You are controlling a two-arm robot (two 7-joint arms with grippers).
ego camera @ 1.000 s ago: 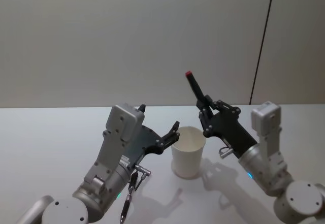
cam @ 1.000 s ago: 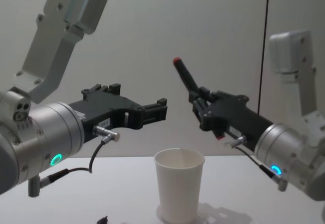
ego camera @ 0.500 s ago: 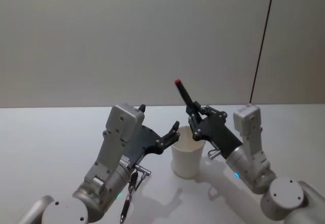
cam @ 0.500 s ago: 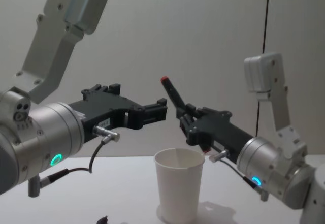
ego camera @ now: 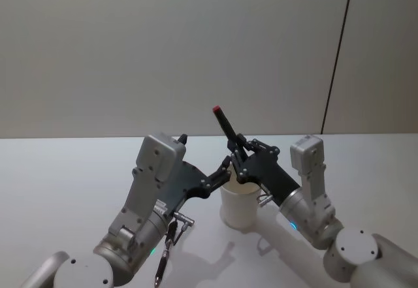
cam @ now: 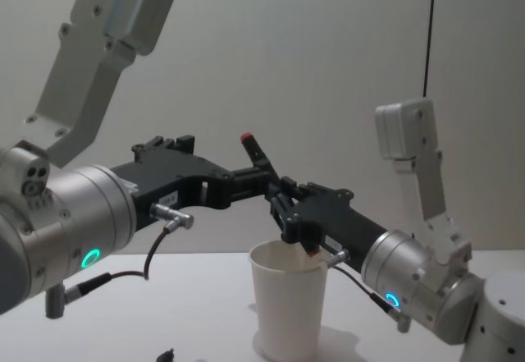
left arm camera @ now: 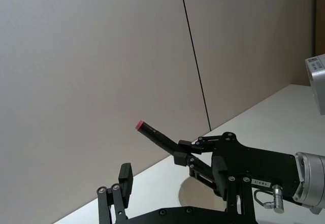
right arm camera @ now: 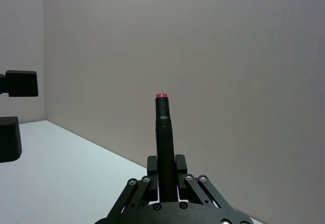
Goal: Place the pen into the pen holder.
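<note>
The pen (ego camera: 225, 126) is black with a red end and stands tilted, red end up. My right gripper (ego camera: 238, 160) is shut on its lower part. In the chest view the pen (cam: 257, 153) rises from my right gripper (cam: 283, 204), and its lower end sits right at the rim of the pen holder (cam: 287, 309). This white paper cup (ego camera: 240, 208) stands upright on the table. My left gripper (ego camera: 205, 152) hovers open just to the left of the cup, empty (cam: 224, 158). The right wrist view shows the pen (right arm camera: 163, 127) held between the fingers (right arm camera: 152, 165).
The white table (ego camera: 65, 183) stretches to both sides of the cup, with a plain wall behind. A cable with a dark connector (ego camera: 164, 258) hangs from my left arm near the table's front. The left gripper's fingers (right arm camera: 18, 84) are close to the pen's path.
My right arm has carried the pen leftward and downward, from beside the cup to over its mouth. The left arm and the cup have not moved.
</note>
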